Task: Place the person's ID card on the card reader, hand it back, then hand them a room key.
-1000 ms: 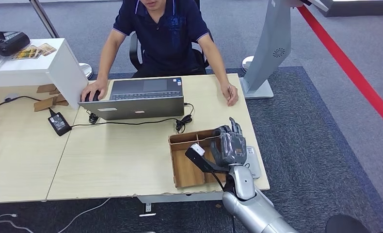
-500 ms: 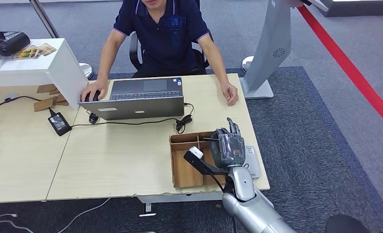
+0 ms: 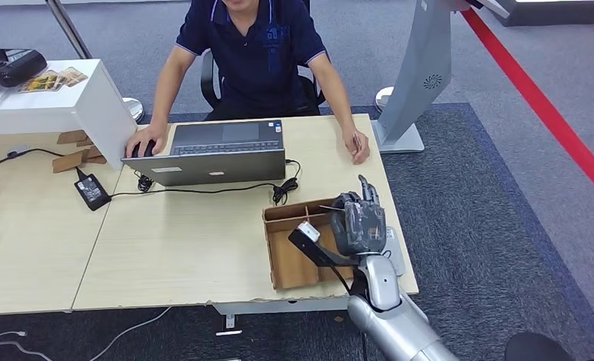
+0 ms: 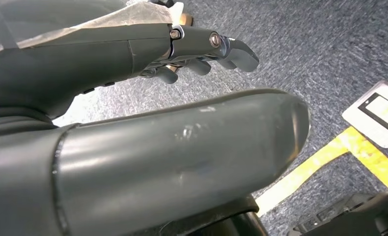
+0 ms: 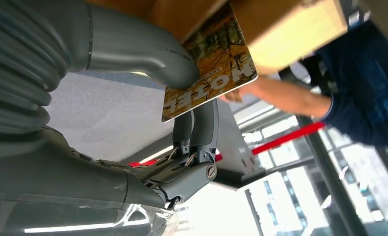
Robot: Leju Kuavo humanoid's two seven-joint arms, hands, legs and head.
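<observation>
Right hand (image 3: 358, 226) is raised over the wooden tray (image 3: 285, 259) at the table's near right corner, at about 5 o'clock from the laptop (image 3: 217, 153). In the right wrist view the thumb (image 5: 148, 56) and fingers (image 5: 198, 130) pinch a key card (image 5: 209, 64) printed with an autumn scene and the word MOTEL; the card is held by one end, the rest standing free of the hand. In the head view the card shows edge-on as a thin line left of the hand. The tray is divided into compartments; what lies in them cannot be told. A grey card reader (image 3: 392, 252) lies flat on the table (image 3: 181, 241) just beside the tray at its 3 o'clock, partly covered by the hand. A person (image 3: 253, 53) in a dark blue shirt sits at 12 o'clock across the table, one hand on a mouse (image 3: 140, 148) at the laptop's 9 o'clock, the other hand (image 3: 359, 148) resting on the table edge at the laptop's 3 o'clock, well apart from the robot's hand. A black cable (image 3: 204, 188) runs along the laptop's near side to a power brick (image 3: 91, 190) at 8 o'clock. Left hand (image 4: 133, 113) hangs above blue carpet, fingers (image 4: 216, 49) loosely curled with nothing in them.
</observation>
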